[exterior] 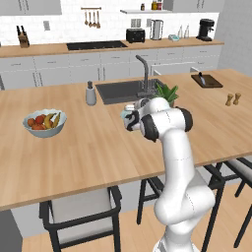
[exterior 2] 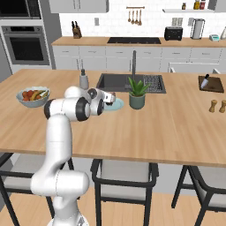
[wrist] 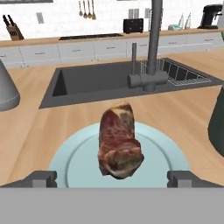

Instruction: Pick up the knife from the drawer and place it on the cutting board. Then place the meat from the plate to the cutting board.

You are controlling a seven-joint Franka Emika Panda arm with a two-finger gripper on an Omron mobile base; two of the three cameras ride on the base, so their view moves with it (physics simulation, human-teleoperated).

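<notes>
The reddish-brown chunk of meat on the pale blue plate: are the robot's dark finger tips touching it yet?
Apart. In the hand view the open gripper has one tip at each side, with bare pale blue round plate between each tip and the reddish-brown meat chunk.

The meat (wrist: 119, 142) is mottled reddish-brown with pale, cream-coloured marbling, and sits on a plain pale blue plate (wrist: 166, 151). The countertop (wrist: 183, 113) is light tan wood. The sink (wrist: 100, 81) is dark grey, and the cutting board (exterior 2: 212, 84) is dark brown.
</notes>
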